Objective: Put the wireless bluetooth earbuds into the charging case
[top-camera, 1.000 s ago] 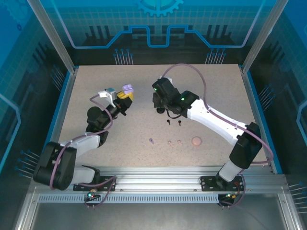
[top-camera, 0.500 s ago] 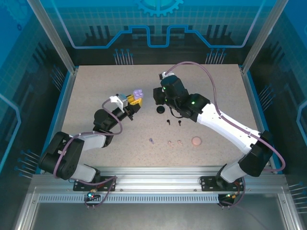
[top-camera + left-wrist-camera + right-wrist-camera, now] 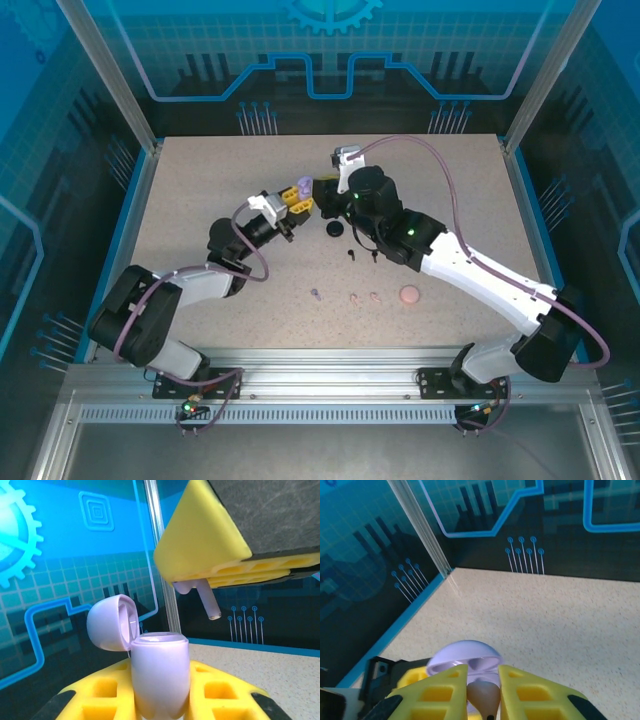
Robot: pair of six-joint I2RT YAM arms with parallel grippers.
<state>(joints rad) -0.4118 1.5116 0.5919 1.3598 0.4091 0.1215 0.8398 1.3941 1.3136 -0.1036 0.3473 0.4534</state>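
Held earbud (image 3: pixel 205 599), lilac, is pinched between the right gripper's (image 3: pixel 482 700) yellow fingers (image 3: pixel 436 694), jaws nearly closed on it, stem poking down out of the tips. It hangs just above the open mouth of the lilac case (image 3: pixel 160 680), slightly off to one side and not touching it. The case stands upright, clamped between the left gripper's (image 3: pixel 160 692) yellow pads (image 3: pixel 102 687), jaws closed onto its body. Its lid (image 3: pixel 111 623) is flipped back on the hinge. In the right wrist view the lid sits right under the fingertips with the earbud in front of it. From the top camera the two grippers meet tip to tip above the middle of the table (image 3: pixel 200 180), left gripper (image 3: pixel 296 197) with the case, right gripper (image 3: pixel 322 197) just beside it. Black case (image 3: pixel 334 229) lies on the table just on the base side of the right gripper. Two black earbuds (image 3: pixel 351 253) are a bit further toward the bases, close together. Nearer the front edge and well apart from both grippers is a row: loose lilac earbud (image 3: pixel 315 294), two pink earbuds (image 3: pixel 354 297), then the pink case (image 3: pixel 409 295) at the right end. Cannot tell if the black and pink cases are open.
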